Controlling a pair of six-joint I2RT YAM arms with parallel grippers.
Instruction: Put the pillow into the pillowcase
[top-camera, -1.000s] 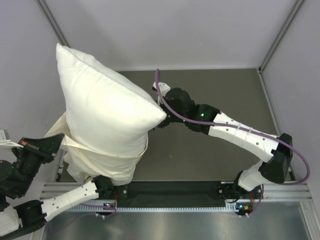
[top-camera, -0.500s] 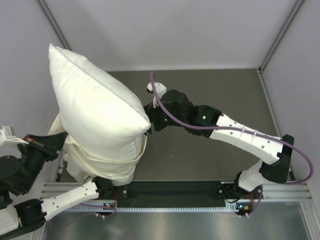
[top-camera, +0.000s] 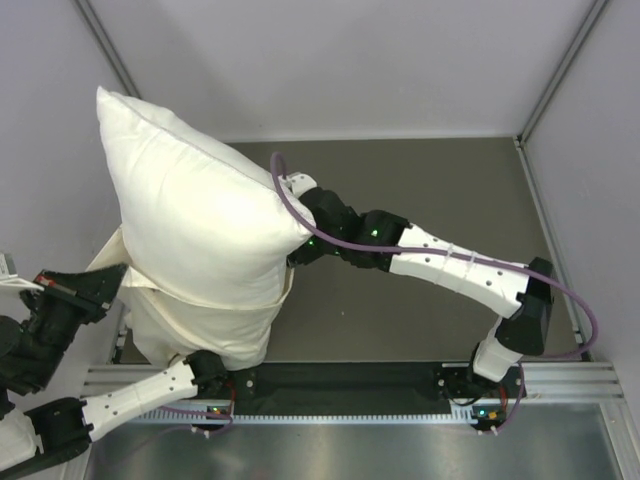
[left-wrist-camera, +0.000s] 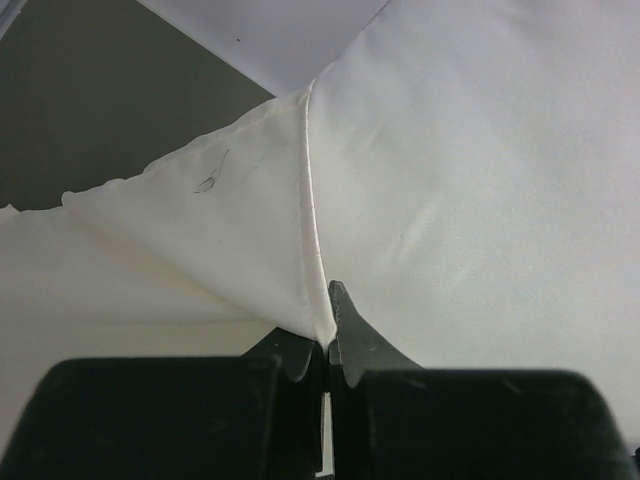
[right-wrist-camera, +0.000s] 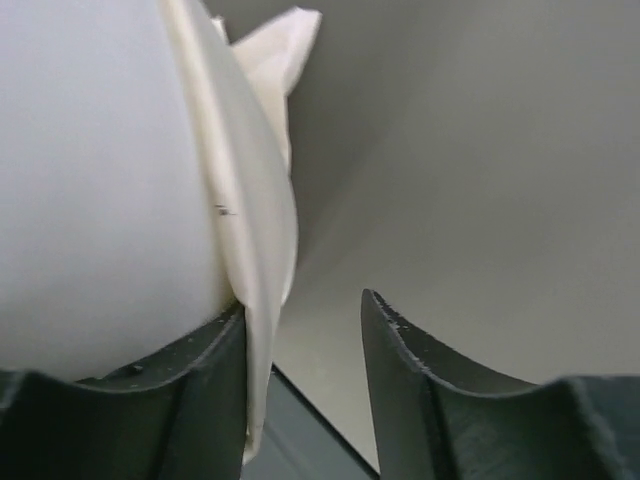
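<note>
Plump white pillow (top-camera: 190, 230) upright, lower end inside wrinkled cream pillowcase (top-camera: 195, 332)

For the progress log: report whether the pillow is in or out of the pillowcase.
Partly in. The pillow has its lower end inside the pillowcase; its larger upper part sticks out, uncovered.

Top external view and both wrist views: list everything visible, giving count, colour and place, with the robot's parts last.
pillow: one, bright white, standing on end at the left
pillowcase: one, cream, wrapped round the pillow's lower end
table: one, dark grey-brown, under everything
cable: one, purple, along the right arm
left tool: one, black, pinching pillowcase fabric
right tool: one, black, open beside the pillow's right edge
</note>
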